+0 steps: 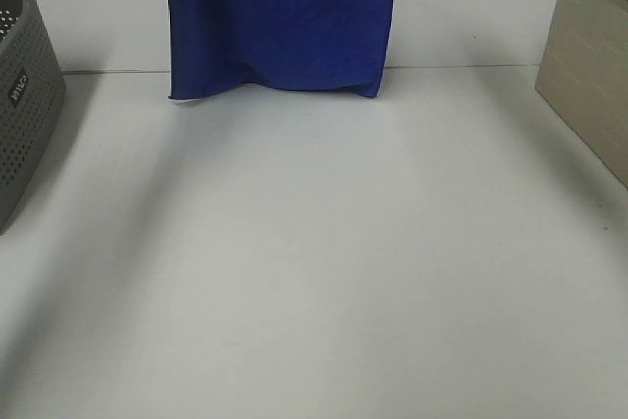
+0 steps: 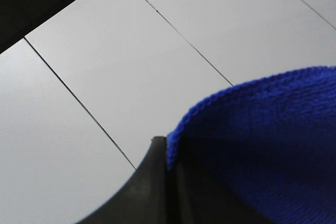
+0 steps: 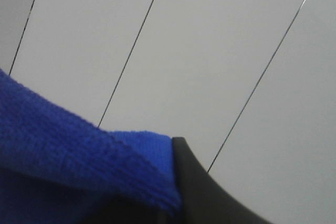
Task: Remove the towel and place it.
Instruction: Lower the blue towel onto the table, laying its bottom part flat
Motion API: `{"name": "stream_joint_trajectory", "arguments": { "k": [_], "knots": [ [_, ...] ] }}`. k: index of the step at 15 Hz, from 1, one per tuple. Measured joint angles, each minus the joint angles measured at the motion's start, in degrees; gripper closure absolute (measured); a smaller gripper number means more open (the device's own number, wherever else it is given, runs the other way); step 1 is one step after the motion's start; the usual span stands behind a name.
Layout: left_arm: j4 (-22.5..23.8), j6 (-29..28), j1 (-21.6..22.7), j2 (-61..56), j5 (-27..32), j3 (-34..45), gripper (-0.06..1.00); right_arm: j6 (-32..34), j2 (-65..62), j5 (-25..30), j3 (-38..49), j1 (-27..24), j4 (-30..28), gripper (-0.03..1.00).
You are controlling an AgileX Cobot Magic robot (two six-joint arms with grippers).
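- Towel (image 1: 285, 17), royal blue, hung as a flat sheet at the far middle of the exterior high view; its upper part ran out of the picture.
- Lower hem arched up slightly in the middle, with both lower corners in view and a thin white sliver at the left one. It was too small to identify.
- Hem lay level with a thin seam line crossing the tabletop (image 1: 314, 272). Whether the cloth touched the surface could not be told.
- Left wrist view: a stitched edge of the towel (image 2: 262, 145) curved over and met the dark fingers of the left tool (image 2: 167, 171). The fingers were closed together with the cloth edge pinched at them.
- Right wrist view: a thick fold of towel (image 3: 79, 156) lay against the dark finger of the right tool (image 3: 181, 182). This tool was also clamped tight on the cloth.
- Neither tool appeared in the exterior high view.
- Behind the cloth in both wrist views was a white surface with thin dark seam lines. Which surface it was could not be told.
- Tabletop was white and matt, with soft shadows running along its left and right sides.
- Grey perforated basket (image 1: 25, 95) stood at the left edge of the tabletop, well apart from the towel and partly cut off.
- Beige box (image 1: 589, 76) stood at the right edge, also well apart from the towel and partly cut off.
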Motion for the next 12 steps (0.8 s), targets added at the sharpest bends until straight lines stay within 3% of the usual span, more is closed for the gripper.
{"name": "stream_joint_trajectory", "arguments": {
  "k": [2, 4, 6, 9, 10, 11, 12],
  "knots": [
    [0.00, -4.30, 0.00, -0.06, 1.83, 0.00, 0.94, 0.06, 0.00, 2.35, 0.00, 0.00, 0.63, 0.95],
    [0.40, -10.60, -0.52, -0.69, 8.82, 0.00, 0.94, 0.46, -0.52, 7.62, 0.00, 0.00, 2.23, 0.95],
    [0.69, -13.01, -2.23, -1.95, 18.16, 0.00, 0.94, 0.57, -1.66, 12.43, 0.00, 0.00, 2.92, 0.95],
    [-1.55, -9.74, -5.27, -2.29, 24.64, 0.00, 0.94, 0.92, -3.90, 17.76, 0.00, 0.06, 3.04, 0.95],
    [-4.30, -6.42, -6.13, -2.29, 25.73, 0.00, 0.94, 0.92, -4.18, 18.22, 0.00, 0.06, 3.04, 0.95],
    [-11.17, -0.34, -6.59, -2.29, 26.99, 0.00, 0.94, 0.92, -4.18, 19.19, 0.00, 0.06, 2.86, 0.95],
    [-15.01, 2.29, -6.59, -2.41, 28.42, 0.00, 0.94, 0.92, -4.18, 19.48, 0.00, 0.06, 2.35, 0.95]
  ]
}}
